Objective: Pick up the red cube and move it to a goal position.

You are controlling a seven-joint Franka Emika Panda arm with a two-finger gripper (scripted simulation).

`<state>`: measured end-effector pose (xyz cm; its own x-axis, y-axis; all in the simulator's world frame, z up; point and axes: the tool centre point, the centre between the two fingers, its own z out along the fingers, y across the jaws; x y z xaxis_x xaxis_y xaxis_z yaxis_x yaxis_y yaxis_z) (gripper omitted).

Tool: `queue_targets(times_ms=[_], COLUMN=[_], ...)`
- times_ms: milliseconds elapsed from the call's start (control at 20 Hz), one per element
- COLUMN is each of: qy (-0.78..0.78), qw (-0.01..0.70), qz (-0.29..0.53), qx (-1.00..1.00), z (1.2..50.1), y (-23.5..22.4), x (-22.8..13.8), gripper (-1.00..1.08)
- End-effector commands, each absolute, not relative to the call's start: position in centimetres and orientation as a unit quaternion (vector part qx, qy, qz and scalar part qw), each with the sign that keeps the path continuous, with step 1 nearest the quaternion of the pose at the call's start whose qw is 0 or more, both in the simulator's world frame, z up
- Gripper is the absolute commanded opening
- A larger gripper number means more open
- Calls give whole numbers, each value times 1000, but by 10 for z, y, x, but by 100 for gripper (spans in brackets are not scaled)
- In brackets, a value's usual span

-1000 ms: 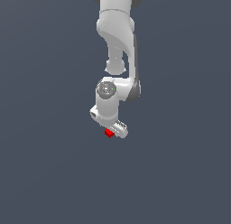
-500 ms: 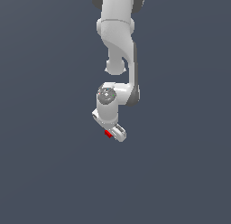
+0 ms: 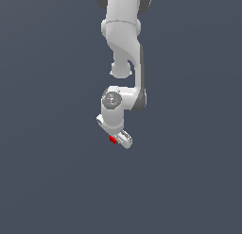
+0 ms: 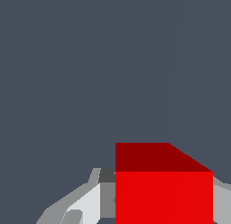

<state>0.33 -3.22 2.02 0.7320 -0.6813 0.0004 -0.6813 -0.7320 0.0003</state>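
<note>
The red cube (image 3: 112, 139) is a tiny bright red block held between the fingers of my white gripper (image 3: 115, 139), which is shut on it. In the exterior view only a small part of the cube shows at the edge of the gripper's hand, below the white arm (image 3: 124, 35). In the wrist view the cube (image 4: 163, 191) looms large between the two grey-white fingers (image 4: 85, 205), with plain dark grey floor behind it. No goal marker shows in either view.
A uniform dark grey floor (image 3: 47, 181) fills both views. Nothing else shows on it.
The wrist has shifted a little downward in the exterior view, and less of the cube shows under the hand. The cube is now gripped. Little has moved in the last half second.
</note>
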Motion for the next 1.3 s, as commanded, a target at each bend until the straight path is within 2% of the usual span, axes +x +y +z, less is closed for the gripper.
queue_targets(times_ms=[0,400,1250], qy=[-366,-366,-366], qw=[0,0,0], qz=[0,0,0], qx=[930,931,931], z=[20,31,95], y=[-32,-26,9], x=[3,-1,-27], gripper=[-100,-100,-100])
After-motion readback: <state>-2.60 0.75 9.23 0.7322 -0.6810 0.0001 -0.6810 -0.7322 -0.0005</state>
